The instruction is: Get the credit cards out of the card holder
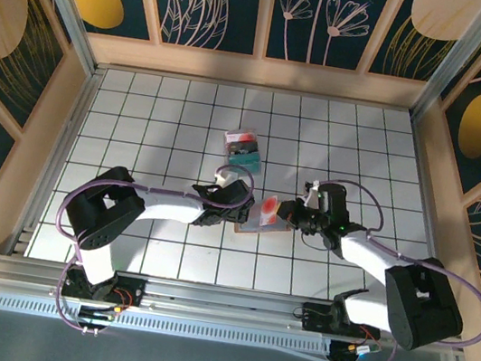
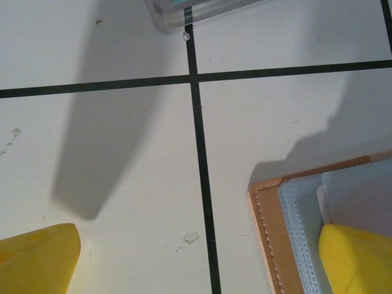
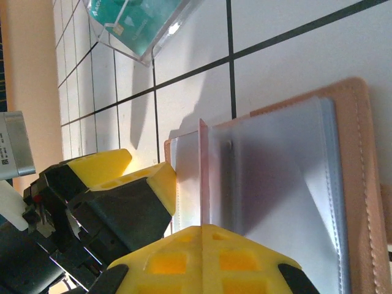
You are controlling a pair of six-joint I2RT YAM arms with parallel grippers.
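where left gripper (image 2: 196,260) rests, card holder (image 2: 272,236) gapes.

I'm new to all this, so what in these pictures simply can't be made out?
Top view: the card holder is too small to count its cards.
Left wrist view: the frame edges and a yellow finger cut off most of the holder.
Right wrist view: the right pincer hides with its own body whether it grips the pink card; the top edge cuts the teal pack.
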